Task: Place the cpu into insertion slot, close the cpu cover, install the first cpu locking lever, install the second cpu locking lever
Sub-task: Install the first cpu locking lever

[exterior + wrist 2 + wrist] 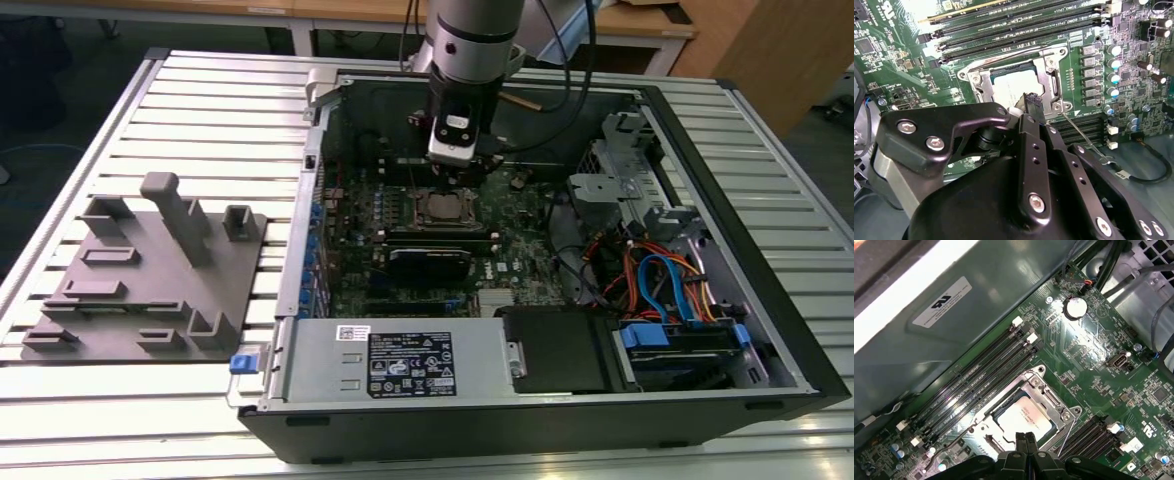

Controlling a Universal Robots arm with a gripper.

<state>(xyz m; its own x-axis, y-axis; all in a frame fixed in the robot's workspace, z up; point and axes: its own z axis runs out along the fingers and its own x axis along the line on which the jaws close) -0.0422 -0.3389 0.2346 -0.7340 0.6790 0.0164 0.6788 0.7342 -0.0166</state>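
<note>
here the gripper (1026, 437), fingers pressed together and empty, is hanging at the edge of the cpu cover (1049, 397), which is lying closed over the cpu (1021, 417).

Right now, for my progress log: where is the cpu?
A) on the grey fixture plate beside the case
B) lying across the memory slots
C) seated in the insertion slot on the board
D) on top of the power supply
C: the cpu sits in the insertion slot, its silver top framed by the cpu cover, close to the gripper.
</note>
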